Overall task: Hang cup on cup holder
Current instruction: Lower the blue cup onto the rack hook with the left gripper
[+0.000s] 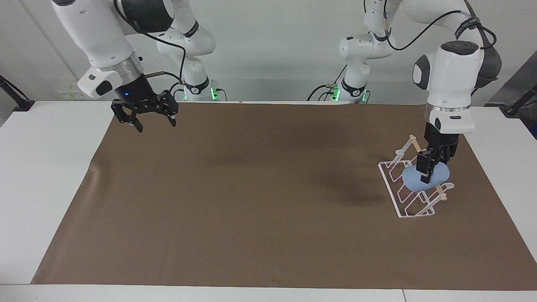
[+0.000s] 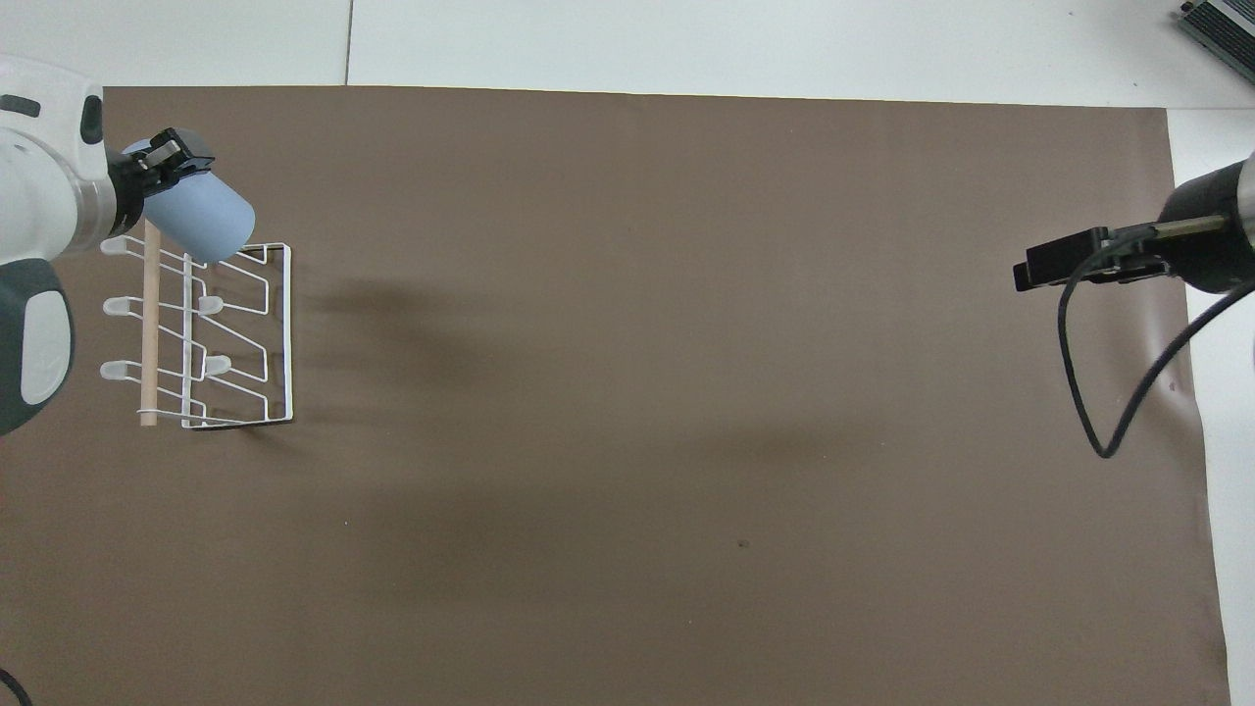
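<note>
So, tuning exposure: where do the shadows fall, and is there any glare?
Facing view: a soft dark shadow on the brown mat beside the cup holder. Overhead view: blurred shadows beside the cup holder, no glare on the cup.

In the facing view the left tool stands in front of the cup, so part of the cup's side is covered, and the cup in turn hides part of the cup holder and a stretch of its wooden dowel. Whether the cup touches a prong cannot be told. In the overhead view the left arm is cut off by the picture's edge, and the tool's black body covers the cup's end nearest it. The right tool is seen edge-on there; its arm runs out of the picture. The desk is cropped in both views.
</note>
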